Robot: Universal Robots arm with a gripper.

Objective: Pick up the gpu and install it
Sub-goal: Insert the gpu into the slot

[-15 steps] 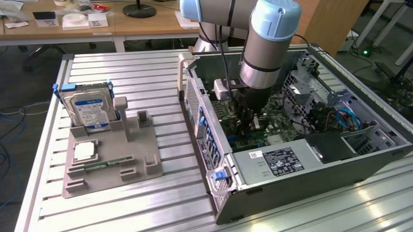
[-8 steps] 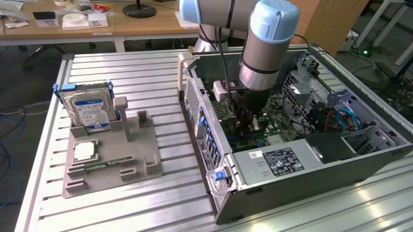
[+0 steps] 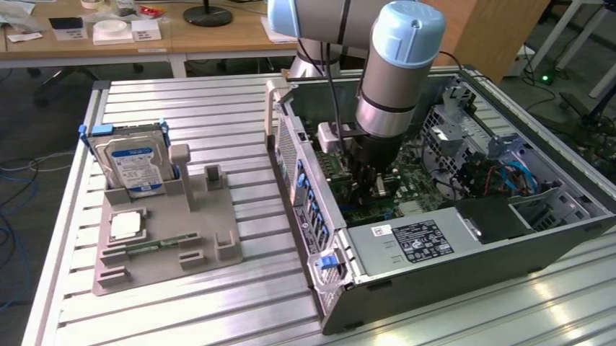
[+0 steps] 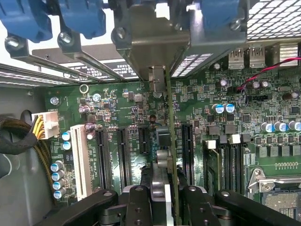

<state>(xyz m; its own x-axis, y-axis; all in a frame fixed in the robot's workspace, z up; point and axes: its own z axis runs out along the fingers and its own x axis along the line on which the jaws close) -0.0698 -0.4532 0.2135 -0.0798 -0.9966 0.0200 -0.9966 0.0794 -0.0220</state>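
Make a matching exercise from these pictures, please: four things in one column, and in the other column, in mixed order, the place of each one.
Things:
1. gpu
2. hard drive
3. gripper
4. power supply label

Places:
A. standing upright in the grey holder on the table
B. edge-on above the motherboard slots, between the fingers
C. on the grey box in the near part of the computer case
D. inside the open case, closed on the card

Pairs: 1-B, 2-A, 3-D, 4-C
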